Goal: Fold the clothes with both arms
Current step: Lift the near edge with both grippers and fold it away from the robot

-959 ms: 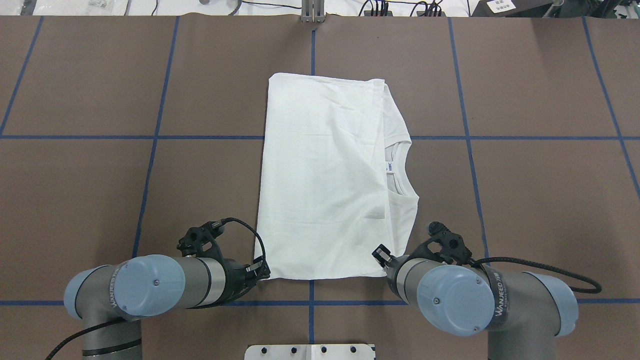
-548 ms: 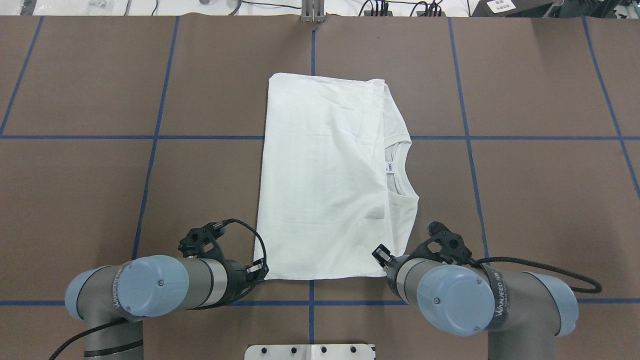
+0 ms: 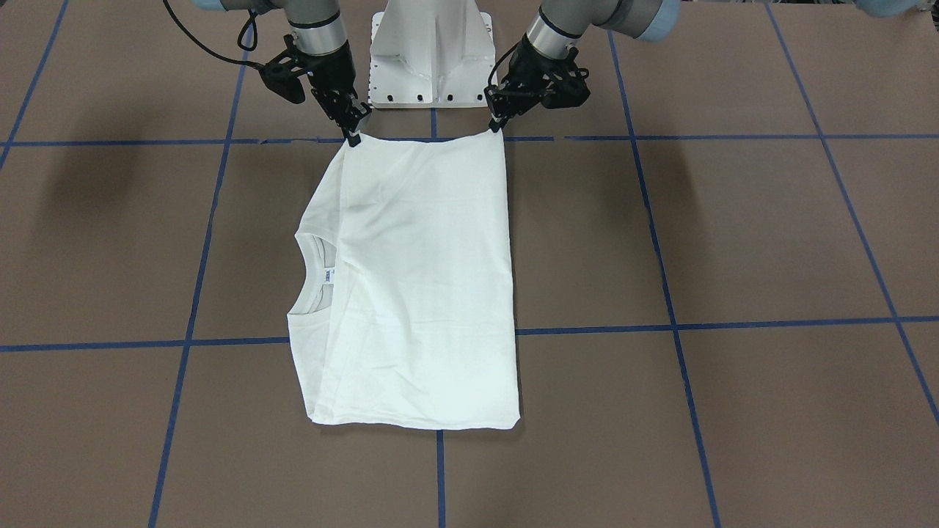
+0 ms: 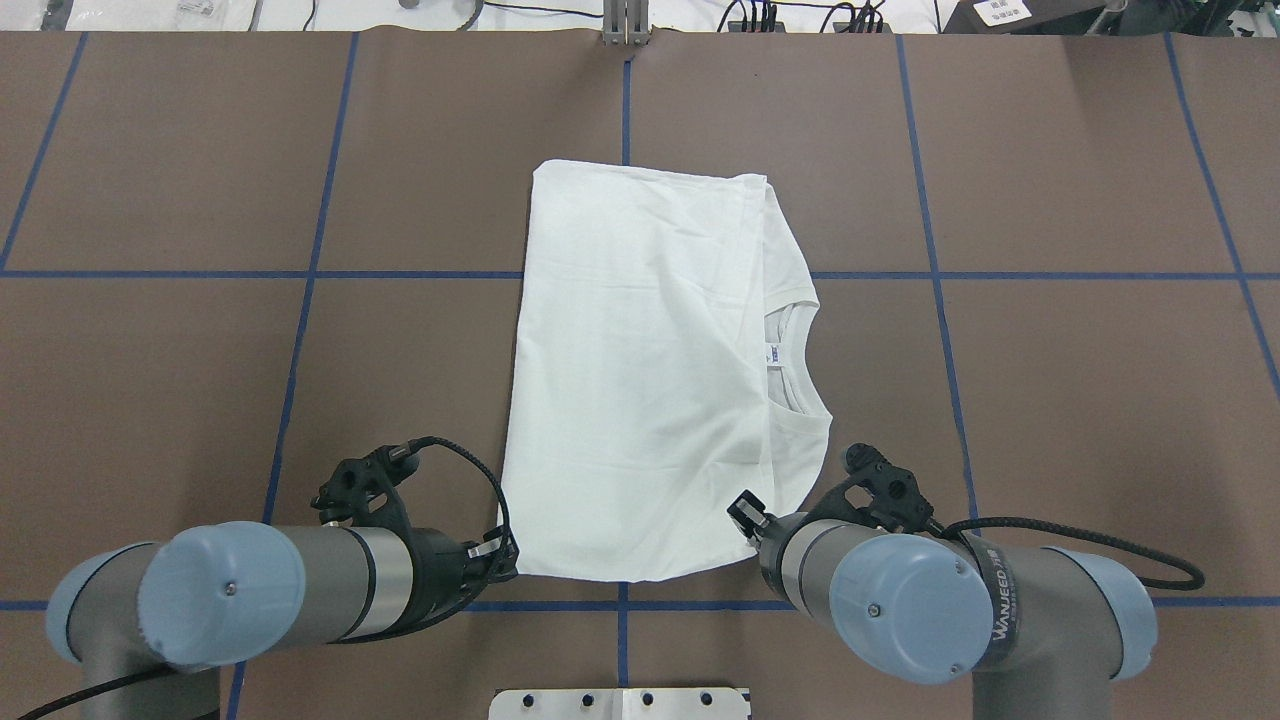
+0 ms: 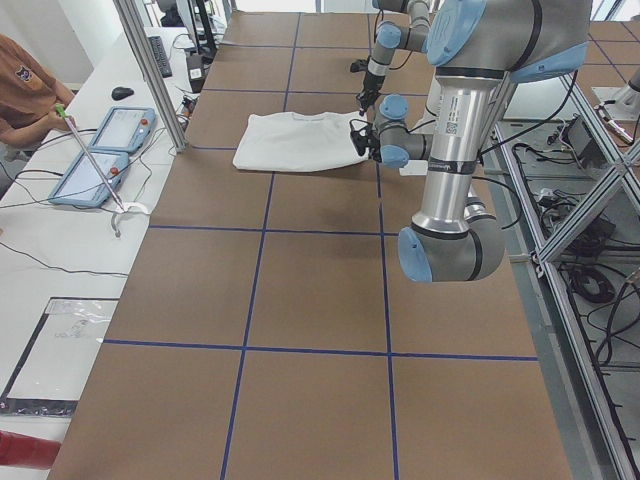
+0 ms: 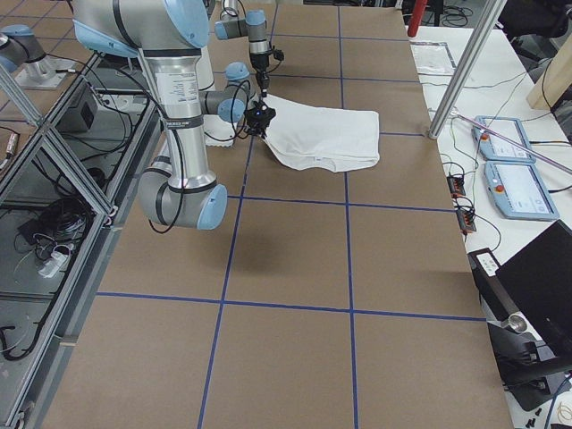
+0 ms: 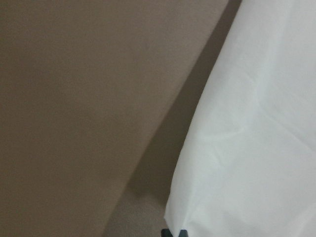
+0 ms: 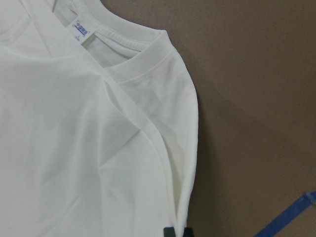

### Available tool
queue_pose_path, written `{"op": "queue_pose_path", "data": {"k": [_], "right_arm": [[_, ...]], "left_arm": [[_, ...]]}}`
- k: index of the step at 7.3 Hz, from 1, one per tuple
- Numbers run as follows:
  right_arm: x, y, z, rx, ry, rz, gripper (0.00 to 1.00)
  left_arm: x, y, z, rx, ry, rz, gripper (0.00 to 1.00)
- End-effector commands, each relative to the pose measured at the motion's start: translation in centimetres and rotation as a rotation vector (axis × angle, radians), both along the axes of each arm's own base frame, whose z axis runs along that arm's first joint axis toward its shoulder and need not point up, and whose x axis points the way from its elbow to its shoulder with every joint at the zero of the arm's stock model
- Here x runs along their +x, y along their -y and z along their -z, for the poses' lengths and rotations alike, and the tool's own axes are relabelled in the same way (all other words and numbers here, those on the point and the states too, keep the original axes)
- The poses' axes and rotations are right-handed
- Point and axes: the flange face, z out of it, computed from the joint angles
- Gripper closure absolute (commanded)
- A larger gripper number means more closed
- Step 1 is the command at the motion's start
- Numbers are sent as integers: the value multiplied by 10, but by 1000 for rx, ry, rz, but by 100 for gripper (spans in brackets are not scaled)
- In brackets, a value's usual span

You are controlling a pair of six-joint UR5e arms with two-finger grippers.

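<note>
Overhead exterior shows a wide brown table [image 4: 1050, 400] that fills nearly the whole frame, ruled into large squares by blue tape lines [image 4: 1050, 275]. The white T-shirt [image 4: 640, 370] lies folded into a long panel midway between the table's left and right ends. Its near hem is close to the robot's edge and its far hem is well short of the operators' edge. The ribbed collar [image 4: 805, 350] and the small neck tag [image 4: 775, 355] show along the side of the panel that faces the right end.

The left gripper [image 3: 497, 126] has its fingers pinched together on the near-hem corner toward the left end. The right gripper [image 3: 353, 136] is pinched together on the other near corner. In both wrist views, dark fingertips meet on the fabric edge at the bottom of the frame. In the left wrist view the cloth throws a dark band of shadow onto the brown surface beside it.

A white pedestal [image 3: 433, 59] stands at the robot's edge, just behind the two grippers. Beyond the operators' edge runs a white bench [image 5: 40, 250] carrying light-blue control panels [image 5: 85, 178]. An aluminium post [image 5: 150, 75] rises at that edge, and a person [image 5: 25, 85] in an orange-brown top sits at the bench. Behind the robot's edge, black cables [image 6: 54, 223] lie on the floor under a metal frame.
</note>
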Motion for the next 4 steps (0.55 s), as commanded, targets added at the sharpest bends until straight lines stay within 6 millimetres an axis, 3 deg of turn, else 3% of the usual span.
{"op": "queue_pose_path", "data": {"k": [1,4], "right_arm": [[5,-24,13,5,33,41,100],[13,-39,26,10,68,69,100]], "left_arm": [[-8,-38,16,-46,-8,-29,100],[-9,-57,25,-84,-32,-39,100]]}}
